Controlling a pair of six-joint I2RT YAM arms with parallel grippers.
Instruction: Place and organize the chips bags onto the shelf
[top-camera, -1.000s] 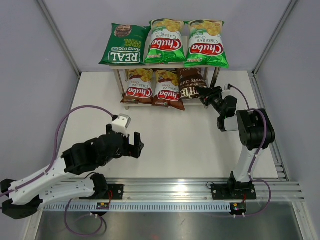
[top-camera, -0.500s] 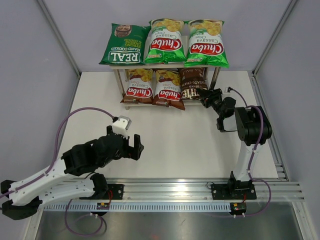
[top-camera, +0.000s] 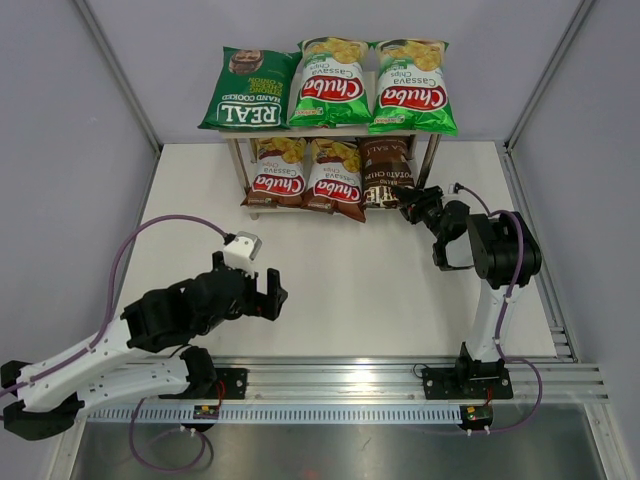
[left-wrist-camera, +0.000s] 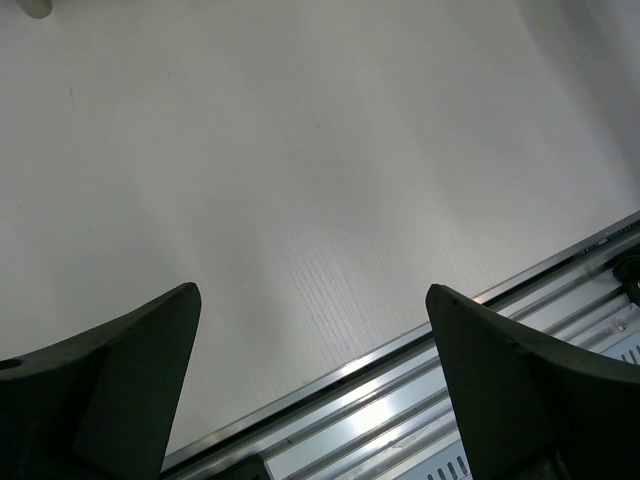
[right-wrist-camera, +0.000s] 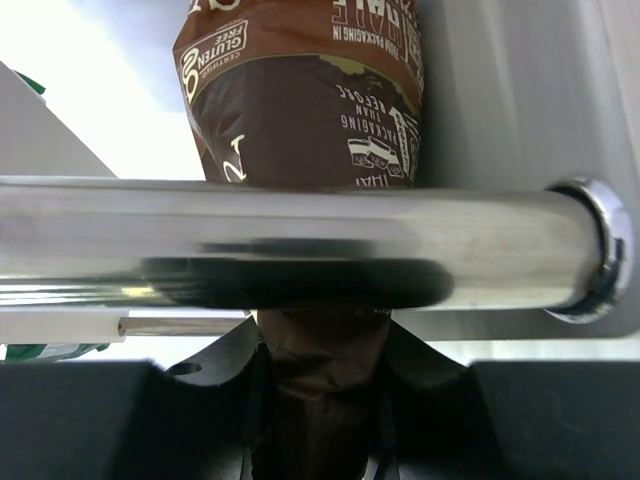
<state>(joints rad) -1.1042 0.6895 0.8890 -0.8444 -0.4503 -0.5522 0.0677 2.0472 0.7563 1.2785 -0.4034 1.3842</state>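
Your dark brown glossy chips bag lies in the right-hand slot of the lower tier of the small two-tier shelf, a rack of pale wood-grain boards on silver metal legs. Its near end sticks out past the front edge. Beside it on that tier lie the two brown-red "Chuba" bags. The top tier carries the dark green "REAL" bag and the two bright green "Chuba" bags.

Your right gripper sits at the bag's near end, partly closed and pinching the crimped seam between its fingers. In the right wrist view a silver metal leg of the shelf crosses right in front of the held end, so you are working tight against the rack's front right corner.

All six bags look to be on the shelf, so you seem to be seating the last one. Next, you likely need to nudge it level with its neighbours, let go, and back straight out, taking care not to snag that leg or drag the bag with you.

Your left gripper hangs wide open and holds nothing, well above the white bench, well apart from the shelf.
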